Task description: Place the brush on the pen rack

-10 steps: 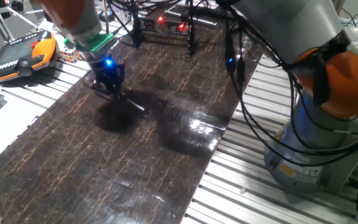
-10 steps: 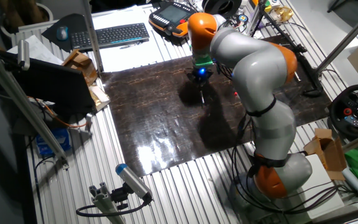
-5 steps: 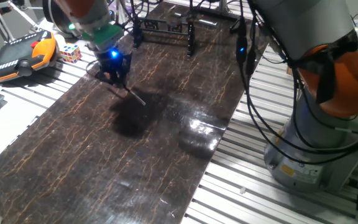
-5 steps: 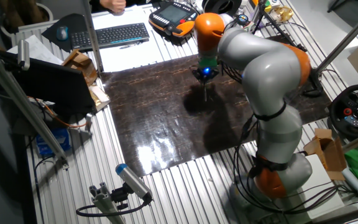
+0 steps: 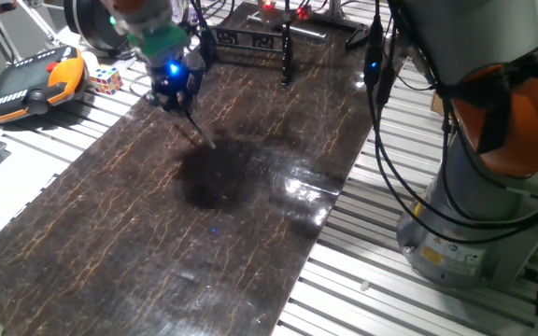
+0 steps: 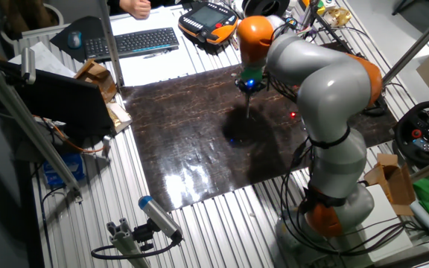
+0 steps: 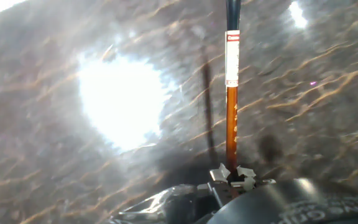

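Brush in hand, above table.

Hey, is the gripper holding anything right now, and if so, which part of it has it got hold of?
Yes. The gripper holds the brush by the end of its orange-red handle; the white band and dark tip point away from the fingers, above the dark tabletop.
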Motion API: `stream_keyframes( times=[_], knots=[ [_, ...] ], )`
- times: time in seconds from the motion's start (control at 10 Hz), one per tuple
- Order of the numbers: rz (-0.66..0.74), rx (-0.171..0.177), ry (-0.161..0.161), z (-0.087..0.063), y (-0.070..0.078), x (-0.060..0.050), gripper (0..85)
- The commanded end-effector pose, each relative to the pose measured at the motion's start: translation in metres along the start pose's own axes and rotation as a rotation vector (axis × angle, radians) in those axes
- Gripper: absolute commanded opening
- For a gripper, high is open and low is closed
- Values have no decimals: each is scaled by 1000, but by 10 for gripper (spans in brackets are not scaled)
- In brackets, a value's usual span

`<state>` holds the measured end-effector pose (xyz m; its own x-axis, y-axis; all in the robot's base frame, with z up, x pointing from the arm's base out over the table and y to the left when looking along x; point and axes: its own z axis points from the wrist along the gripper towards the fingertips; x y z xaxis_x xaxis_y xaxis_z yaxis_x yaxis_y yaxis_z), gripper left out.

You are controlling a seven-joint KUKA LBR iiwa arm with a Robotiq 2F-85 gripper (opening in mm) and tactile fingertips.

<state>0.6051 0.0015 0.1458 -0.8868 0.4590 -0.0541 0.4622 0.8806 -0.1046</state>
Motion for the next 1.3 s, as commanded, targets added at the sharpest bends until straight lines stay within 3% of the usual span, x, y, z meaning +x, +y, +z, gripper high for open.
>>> stream_keyframes(
  times=[0.0, 0.2, 0.4, 0.8, 1.0, 1.2],
  knots=[
    [47, -11, 3, -3, -5, -5, 10],
    [134, -10, -33, -7, -16, -12, 10],
    [202, -4, -32, -11, -24, -18, 10],
    [384, 23, -85, -17, -33, -21, 10],
    [438, 30, -106, -16, -32, -23, 10],
    [438, 45, -102, -14, -15, -24, 10]
  ],
)
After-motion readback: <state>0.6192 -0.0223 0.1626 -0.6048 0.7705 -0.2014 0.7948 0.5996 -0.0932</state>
